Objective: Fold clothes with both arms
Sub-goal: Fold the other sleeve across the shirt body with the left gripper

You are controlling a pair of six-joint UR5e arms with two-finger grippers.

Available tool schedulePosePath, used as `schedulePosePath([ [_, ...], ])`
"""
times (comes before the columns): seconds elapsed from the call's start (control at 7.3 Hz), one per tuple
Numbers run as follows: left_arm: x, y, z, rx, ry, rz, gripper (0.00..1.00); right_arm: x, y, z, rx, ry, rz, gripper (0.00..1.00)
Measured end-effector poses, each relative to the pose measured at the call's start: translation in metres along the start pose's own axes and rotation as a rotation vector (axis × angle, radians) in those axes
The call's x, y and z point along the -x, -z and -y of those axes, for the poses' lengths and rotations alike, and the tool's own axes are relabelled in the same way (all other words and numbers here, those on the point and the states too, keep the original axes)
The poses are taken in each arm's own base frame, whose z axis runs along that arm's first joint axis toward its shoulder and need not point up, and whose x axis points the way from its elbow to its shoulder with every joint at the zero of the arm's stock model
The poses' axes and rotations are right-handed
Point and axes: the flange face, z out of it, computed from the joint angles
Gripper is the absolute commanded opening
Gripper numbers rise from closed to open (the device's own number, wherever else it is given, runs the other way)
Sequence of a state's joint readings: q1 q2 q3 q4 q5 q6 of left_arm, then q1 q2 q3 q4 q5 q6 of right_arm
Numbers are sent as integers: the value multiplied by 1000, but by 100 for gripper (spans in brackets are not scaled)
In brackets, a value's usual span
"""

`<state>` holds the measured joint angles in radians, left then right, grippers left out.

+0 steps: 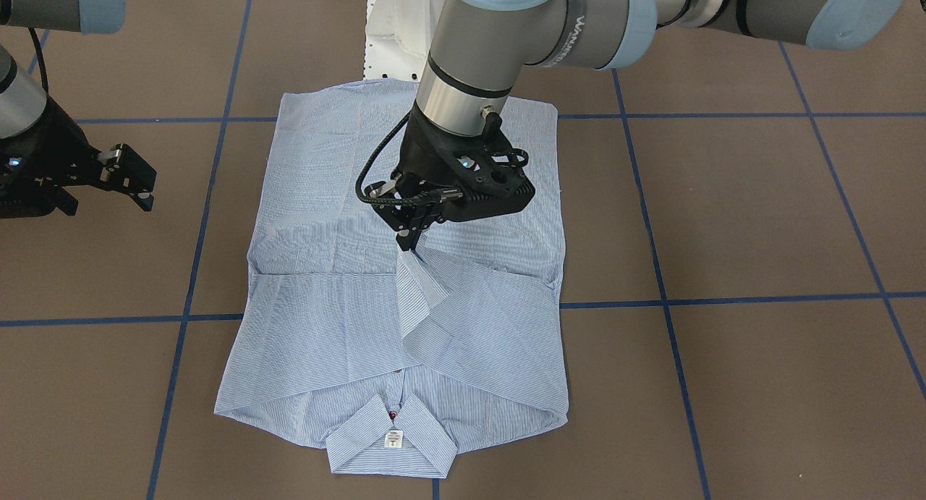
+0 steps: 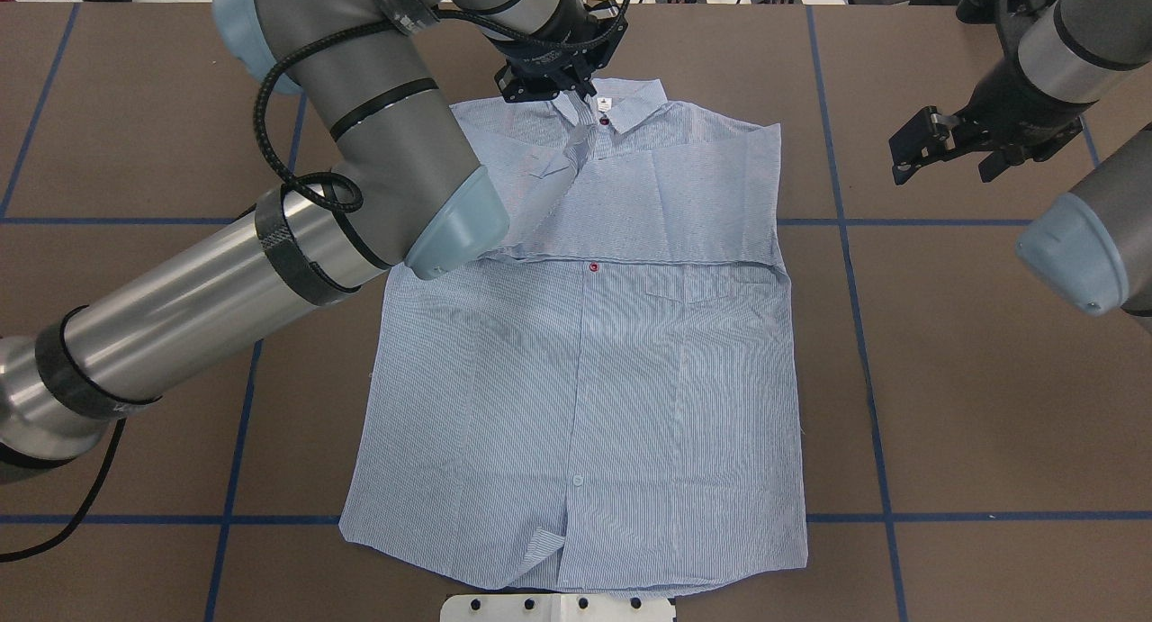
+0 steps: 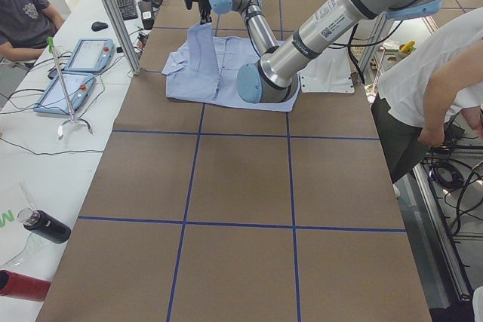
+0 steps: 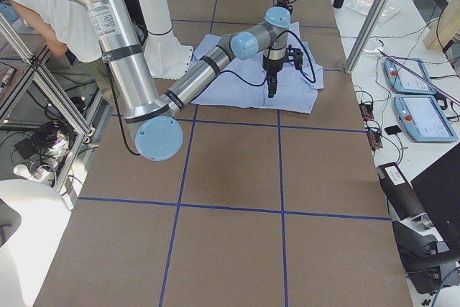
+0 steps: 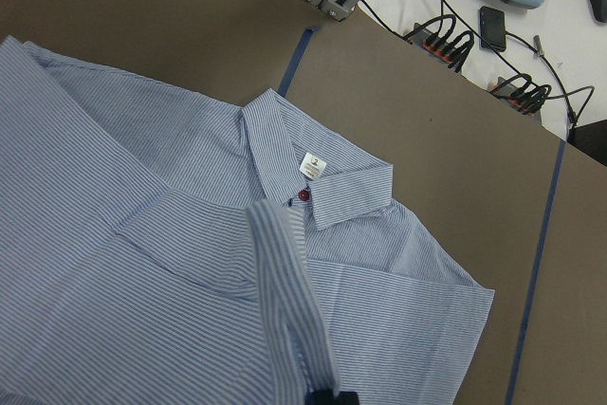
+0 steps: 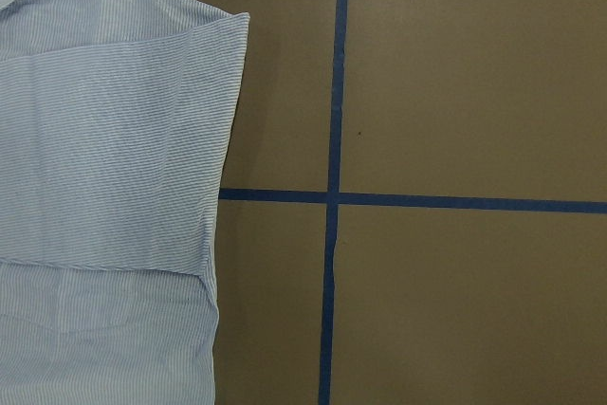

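Counter (image 1: 759, 218) space was partly taken by the shirt (image 2: 576, 397), which lay flat on it, front side up, with its collar (image 1: 391, 446) at the end far from the robot. I think it was spread out like that so each fold would come out neat.

One long sleeve was laid across the chest. The left arm (image 2: 180, 307) reached over the shirt. Its left tool (image 1: 411, 243) was pinched tight on the end of the other sleeve (image 1: 423, 290) and held it well above the collar end of the shirt. It looked like the sleeve was being put in place, not yet let go.

The right arm (image 2: 1071, 28) waited off to the side. Its right tool (image 2: 945, 154) hung over bare counter, well apart from the shirt, with its jaws spread and nothing in them. I guess it kept out of the way.

A white label (image 1: 393, 438) sat inside the collar.
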<state>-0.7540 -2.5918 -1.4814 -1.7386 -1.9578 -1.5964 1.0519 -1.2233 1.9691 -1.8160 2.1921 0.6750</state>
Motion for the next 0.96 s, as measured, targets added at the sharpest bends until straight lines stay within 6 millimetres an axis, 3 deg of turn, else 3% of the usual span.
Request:
schedulePosePath([
  [0.14,2,-18,-13,0,-5,8,0,-1,-1,1,2,-2,-1,100],
  [0.27,5,-45,-38,-4,-20,17,0,-1,-3,1,4,-3,-3,100],
  [0.55,12,-99,-103,-4,-68,31,0,-2,-7,3,14,-8,0,100],
  [0.68,14,-116,-128,4,-91,21,2,-1,-8,4,21,-10,7,100],
  [0.82,15,-125,-147,19,-112,-3,99,1,-8,4,30,-12,18,100],
  [0.96,14,-128,-167,40,-133,-48,100,3,-7,4,37,-16,29,100],
])
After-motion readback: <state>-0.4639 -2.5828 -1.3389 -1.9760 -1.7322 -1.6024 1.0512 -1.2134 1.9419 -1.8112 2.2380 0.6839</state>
